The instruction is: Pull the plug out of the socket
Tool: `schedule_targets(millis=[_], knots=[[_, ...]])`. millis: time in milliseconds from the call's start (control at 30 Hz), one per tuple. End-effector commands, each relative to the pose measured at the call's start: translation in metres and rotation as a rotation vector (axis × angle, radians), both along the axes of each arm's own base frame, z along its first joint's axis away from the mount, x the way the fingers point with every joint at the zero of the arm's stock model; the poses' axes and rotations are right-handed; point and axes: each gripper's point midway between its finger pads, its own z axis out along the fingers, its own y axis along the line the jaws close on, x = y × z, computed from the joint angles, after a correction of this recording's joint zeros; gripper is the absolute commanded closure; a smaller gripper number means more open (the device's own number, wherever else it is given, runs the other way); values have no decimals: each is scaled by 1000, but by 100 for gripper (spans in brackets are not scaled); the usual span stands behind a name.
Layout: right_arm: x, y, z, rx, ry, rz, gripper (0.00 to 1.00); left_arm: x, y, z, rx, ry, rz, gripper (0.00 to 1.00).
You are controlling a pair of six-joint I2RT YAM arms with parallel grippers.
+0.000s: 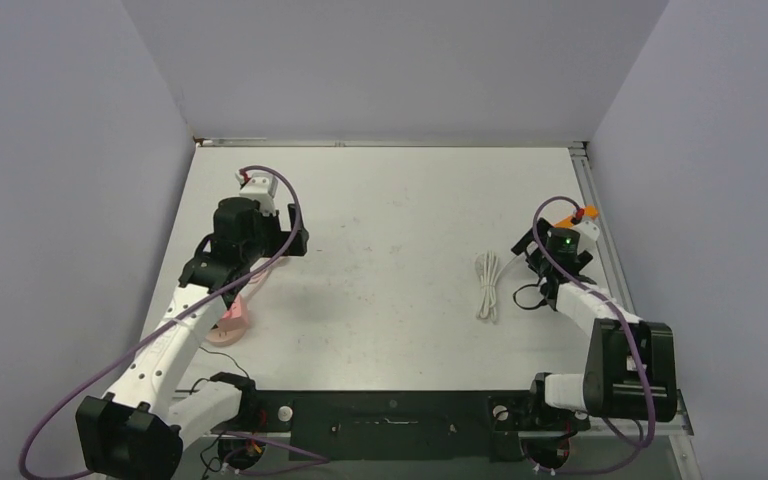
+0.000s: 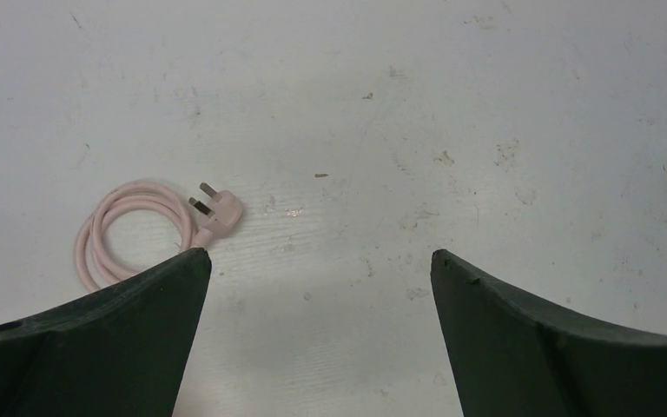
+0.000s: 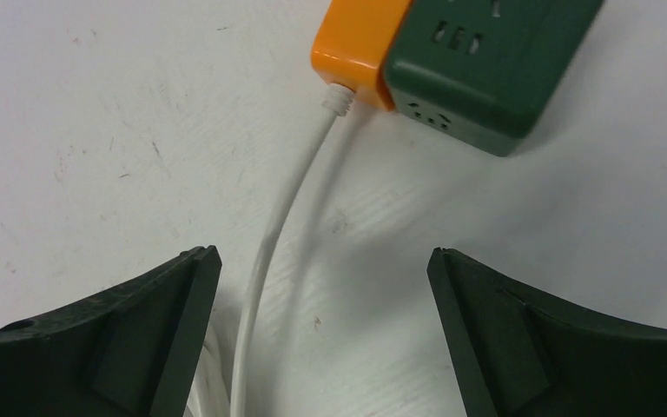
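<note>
Beyond the left fingers (image 2: 113, 347) lies the plug (image 2: 222, 209).

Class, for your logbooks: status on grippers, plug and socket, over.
Left gripper open, empty. Right gripper open over white cord. Plug loose on table, out of socket.

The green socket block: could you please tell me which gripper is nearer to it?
Right. The right gripper hangs just short of the socket block; the left gripper is across the table.

Left pincer (image 2: 317, 259), right pincer (image 3: 321, 254): both agape.
</note>
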Motion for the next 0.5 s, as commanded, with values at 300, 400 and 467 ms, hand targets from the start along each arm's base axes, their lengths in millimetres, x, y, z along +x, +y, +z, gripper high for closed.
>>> schedule_targets(millis=[300, 400, 467], knots=[[58, 21, -2, 86, -40, 117, 13, 6, -9, 22, -6, -41, -43, 4], [62, 24, -6, 92, -36, 135, 22, 6, -9, 21, -5, -35, -42, 4], [64, 26, -8, 98, -34, 148, 28, 6, -9, 18, -3, -29, -42, 4]])
